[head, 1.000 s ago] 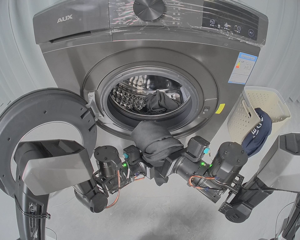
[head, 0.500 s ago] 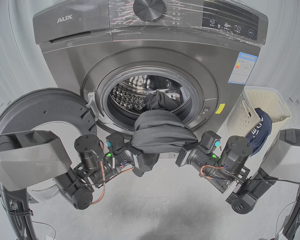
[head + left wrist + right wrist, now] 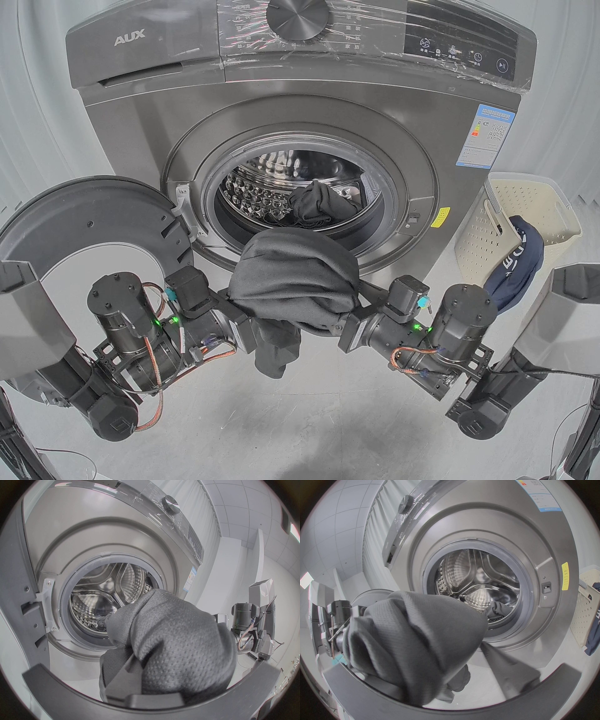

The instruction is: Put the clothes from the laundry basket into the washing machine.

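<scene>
covering the left gripper [image 3: 247, 326] and right gripper [image 3: 347, 320], a dark garment [image 3: 294, 275] is being held up; the left jaws are closed on it, the right jaws are opening.

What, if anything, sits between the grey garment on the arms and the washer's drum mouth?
Nothing visible. The grey garment hangs just in front of the drum mouth. The door is swung wide to the robot's left. The dark garment already inside lies back in the drum, not across the opening.
</scene>
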`<state>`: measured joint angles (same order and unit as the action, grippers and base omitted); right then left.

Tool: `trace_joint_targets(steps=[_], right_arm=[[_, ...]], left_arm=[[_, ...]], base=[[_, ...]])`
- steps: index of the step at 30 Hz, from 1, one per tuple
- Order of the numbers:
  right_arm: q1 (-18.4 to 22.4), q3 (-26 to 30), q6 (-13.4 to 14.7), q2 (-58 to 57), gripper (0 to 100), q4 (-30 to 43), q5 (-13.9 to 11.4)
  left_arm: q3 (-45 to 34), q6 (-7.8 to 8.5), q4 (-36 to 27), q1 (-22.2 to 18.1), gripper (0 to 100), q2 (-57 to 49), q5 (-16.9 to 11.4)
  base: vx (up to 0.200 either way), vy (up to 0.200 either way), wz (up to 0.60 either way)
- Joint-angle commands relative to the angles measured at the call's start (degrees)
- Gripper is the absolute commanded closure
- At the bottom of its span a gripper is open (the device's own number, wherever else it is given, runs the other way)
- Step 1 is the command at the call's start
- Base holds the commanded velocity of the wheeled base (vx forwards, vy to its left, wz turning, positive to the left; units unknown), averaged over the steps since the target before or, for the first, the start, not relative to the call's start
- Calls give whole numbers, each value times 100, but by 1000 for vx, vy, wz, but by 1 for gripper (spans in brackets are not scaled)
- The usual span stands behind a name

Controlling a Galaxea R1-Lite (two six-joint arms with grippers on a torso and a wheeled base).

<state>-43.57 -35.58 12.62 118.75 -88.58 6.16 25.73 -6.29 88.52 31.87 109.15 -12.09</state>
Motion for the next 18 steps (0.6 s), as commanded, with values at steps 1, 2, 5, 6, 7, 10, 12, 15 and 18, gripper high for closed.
trace_joint_targets(steps=[1,2,5,6,7,10,12,15,18], right_arm=[[-240,878,-102,-915,0,7,-246],[-249,974,-119,-985,0,7,-273],[-301,1801,-207,-1592,0,7,-422],[-301,2012,-216,-1776,0,7,-449],[-292,2170,-207,-1943,0,7,-484],[-257,2416,-207,-2339,0,77,-537],[-169,2486,-251,-2427,0,95,-501],[24,2644,-295,-2427,0,104,-370],[375,2890,-304,-2462,0,95,-273]], left_arm=[[-121,5,-1,39,100,-404,23],[-139,5,-1,39,100,-430,23],[-394,-21,-1,-31,100,-790,32],[-499,-48,-1,-31,100,-905,32],[-596,-109,-1,-31,100,-1001,23],[-754,-162,-1,-14,100,-1221,23],[-868,-153,-1,30,100,-1318,14],[-1106,-153,-1,30,100,-1485,14],[-1246,-162,-1,30,100,-1573,5]], base=[[0,0,0],[0,0,0],[0,0,0],[0,0,0],[0,0,0],[0,0,0],[0,0,0],[0,0,0],[0,0,0]])
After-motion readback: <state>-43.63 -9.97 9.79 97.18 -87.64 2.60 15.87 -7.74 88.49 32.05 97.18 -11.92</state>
